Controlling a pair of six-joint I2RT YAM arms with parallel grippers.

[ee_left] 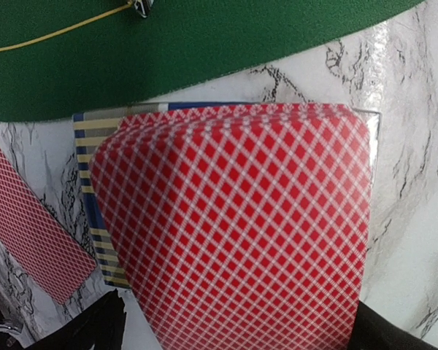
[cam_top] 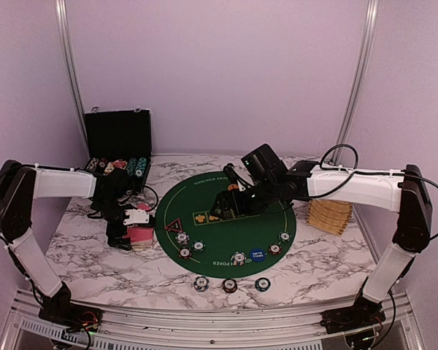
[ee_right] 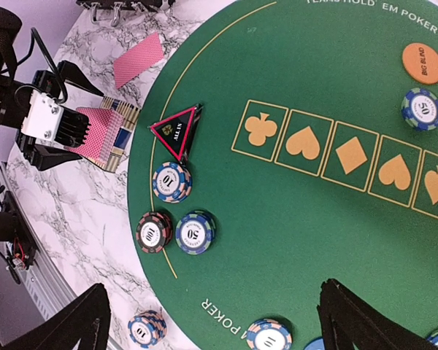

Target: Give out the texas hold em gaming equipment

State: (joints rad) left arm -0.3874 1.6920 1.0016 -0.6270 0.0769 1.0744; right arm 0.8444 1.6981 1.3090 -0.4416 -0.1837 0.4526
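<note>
The left hand (ee_left: 248,329) is spread as wide as it goes and grips nothing. Between its dark fingers (ee_left: 98,327) sits the deck of red-backed cards (ee_left: 233,233), close beneath the wrist, resting in a striped card box (ee_left: 84,146) on the marble bench (ee_left: 416,146). Whether the pads touch the deck's edges cannot be told. Off to one side of this hand a single card (ee_left: 29,226) lies flat on the bench, and beyond the fingertips the green mat (ee_left: 168,51) begins.

The right hand (ee_right: 219,315) is likewise fully spread and empty, hovering above the mat. Just ahead of it a 100 chip (ee_right: 154,232) and a 50 chip (ee_right: 196,232) lie touching, with a 10 chip (ee_right: 171,181) just past them and the red-rimmed triangle (ee_right: 177,128) beyond that. Farther out, across the row of printed suit boxes, are the orange button disc (ee_right: 423,63) and another striped chip (ee_right: 422,109).

The main risk looks to be at the deck. It is a loose stack whose top cards look slightly skewed, so closing on it could splay the pile or lift several cards rather than one, and a dragging finger could shift the box. On the other side, closing on one of the touching chips could knock its neighbour out of place.
</note>
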